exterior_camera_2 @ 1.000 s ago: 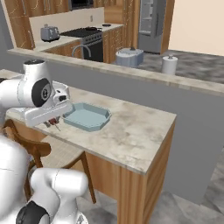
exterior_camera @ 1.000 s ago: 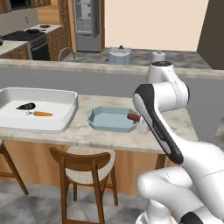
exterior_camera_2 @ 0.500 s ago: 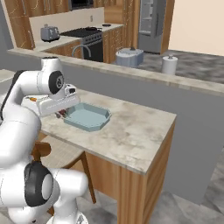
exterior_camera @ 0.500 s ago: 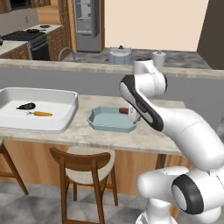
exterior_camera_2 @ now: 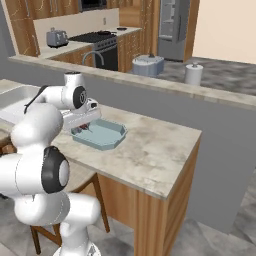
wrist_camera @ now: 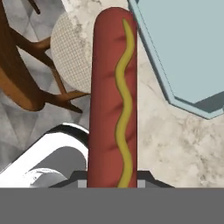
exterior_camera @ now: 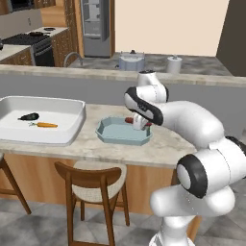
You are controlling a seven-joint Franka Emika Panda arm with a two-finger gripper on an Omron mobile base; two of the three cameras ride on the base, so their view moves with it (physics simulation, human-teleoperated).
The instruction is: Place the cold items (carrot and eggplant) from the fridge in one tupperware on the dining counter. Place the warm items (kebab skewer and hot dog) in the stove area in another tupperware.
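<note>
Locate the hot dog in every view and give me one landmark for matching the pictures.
Left base view: the hot dog shows as a small red piece at the gripper, above the right end of the blue tupperware.
Right base view: a red bit under the hand, at the tupperware's left edge.
Hand view: the hot dog runs up the centre.
Shared landmark: the blue tupperware.

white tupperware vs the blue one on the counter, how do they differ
The white tupperware is larger and roughly square with rounded corners; the blue tupperware is smaller with cut corners. The white one holds the eggplant and carrot; the blue one looks bare inside, with the hot dog held in the jaws beside its rim. Both are shallow, open-topped and sit on the dining counter.
</note>
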